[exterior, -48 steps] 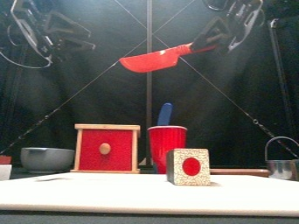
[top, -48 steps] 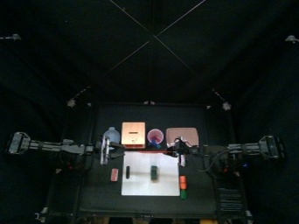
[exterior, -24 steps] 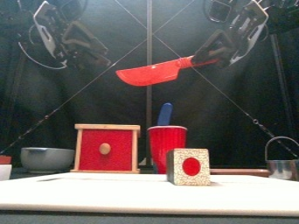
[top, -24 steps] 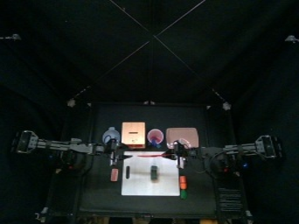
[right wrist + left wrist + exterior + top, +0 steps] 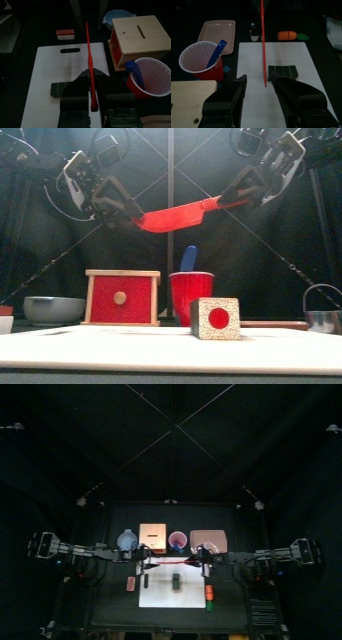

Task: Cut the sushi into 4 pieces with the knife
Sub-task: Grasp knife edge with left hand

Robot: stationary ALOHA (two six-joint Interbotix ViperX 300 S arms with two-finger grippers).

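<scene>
The sushi roll (image 5: 217, 318) sits apparently uncut at lower centre, so every cut remains. High above, the right gripper (image 5: 251, 186) pinches the red knife (image 5: 181, 216), and the left gripper (image 5: 126, 212) is spread around its blade tip.

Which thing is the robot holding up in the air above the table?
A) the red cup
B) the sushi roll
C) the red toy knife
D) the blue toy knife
C: the red toy knife hangs high above the table with its handle in the right gripper, while the blue toy knife stands in the red cup.
</scene>
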